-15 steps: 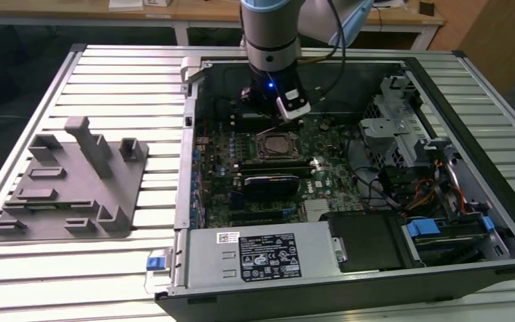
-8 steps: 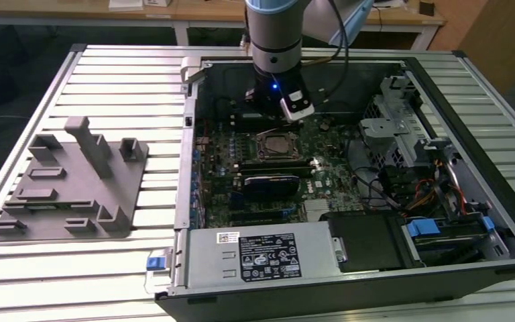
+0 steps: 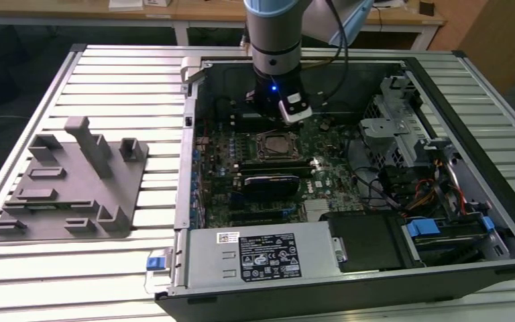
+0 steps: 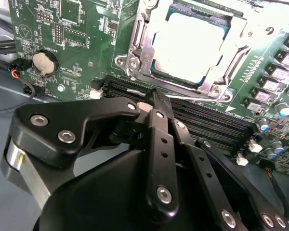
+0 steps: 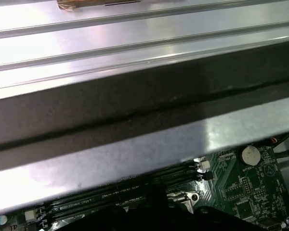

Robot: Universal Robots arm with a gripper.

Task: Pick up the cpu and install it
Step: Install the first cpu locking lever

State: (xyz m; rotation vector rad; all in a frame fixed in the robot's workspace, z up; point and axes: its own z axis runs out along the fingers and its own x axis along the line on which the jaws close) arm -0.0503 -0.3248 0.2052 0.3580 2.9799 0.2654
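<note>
open computer case on the slatted table, arm over the motherboard

the gripper hangs above the memory slots with its fingers closed together and nothing between them. the cpu sits in its socket frame, just beside the slots.

Hidden and cut-off parts
Glare is washing out the cpu top in the second wrist view; the gripper is running off that picture's edge.

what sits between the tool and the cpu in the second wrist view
In the second wrist view, black memory slots run across the green board between the tool and the cpu, which sits in its socket frame.
</note>
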